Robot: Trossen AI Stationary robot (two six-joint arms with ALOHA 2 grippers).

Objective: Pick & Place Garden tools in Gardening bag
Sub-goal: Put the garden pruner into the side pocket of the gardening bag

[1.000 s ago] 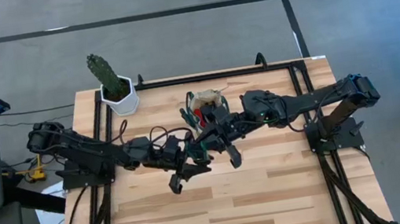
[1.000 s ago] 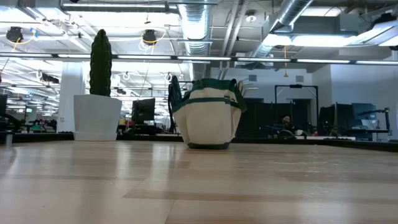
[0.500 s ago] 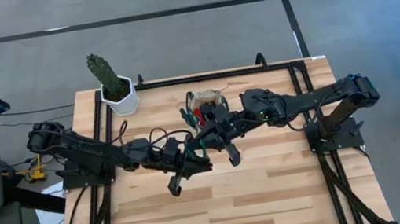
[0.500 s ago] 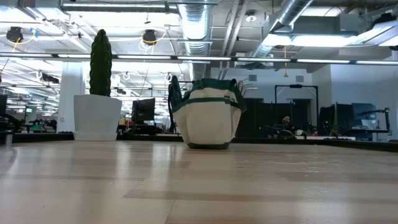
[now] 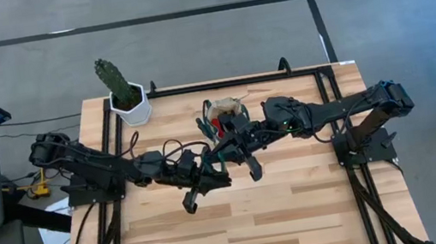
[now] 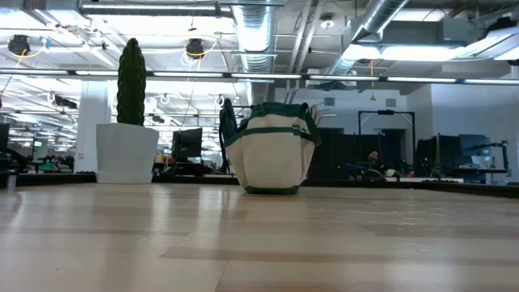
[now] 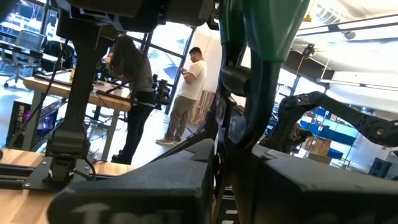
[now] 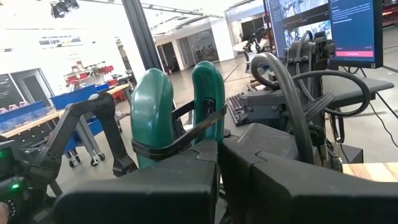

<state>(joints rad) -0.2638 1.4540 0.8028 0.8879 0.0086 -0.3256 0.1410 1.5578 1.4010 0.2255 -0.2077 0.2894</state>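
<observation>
The pruning shears (image 5: 222,169), green-handled, hang in mid-air over the table's middle, in front of the gardening bag (image 5: 225,112). My left gripper (image 5: 216,176) reaches in from the left and my right gripper (image 5: 228,153) from the right; both are shut on the shears. In the right wrist view the two green handles (image 8: 177,102) stand up past the shut fingers (image 8: 155,186), bound by a black strap (image 8: 180,140). The beige bag (image 6: 272,150) stands on its base at the far middle of the table, with a red tool (image 5: 217,126) inside. Neither gripper shows in the low view. My left gripper pinches a dark slim part of the shears (image 7: 239,124), below a green handle (image 7: 261,31), between its two fingers. It comes from the table's left, about level. The shears are clear of the table. My right gripper pinches the shears just below the strapped green handles (image 8: 186,146), coming level from the table's right. Its own fingers hide the place of contact. The handles' free ends stick out beyond the fingers, clear of the table.
A cactus in a white pot (image 5: 128,101) stands at the far left corner, also seen in the low view (image 6: 127,138). Bare wooden tabletop (image 5: 260,228) spreads across the near half. People stand in the room beyond the table.
My left gripper has shut on the shears while staying in place. My right gripper and the shears have kept still.
</observation>
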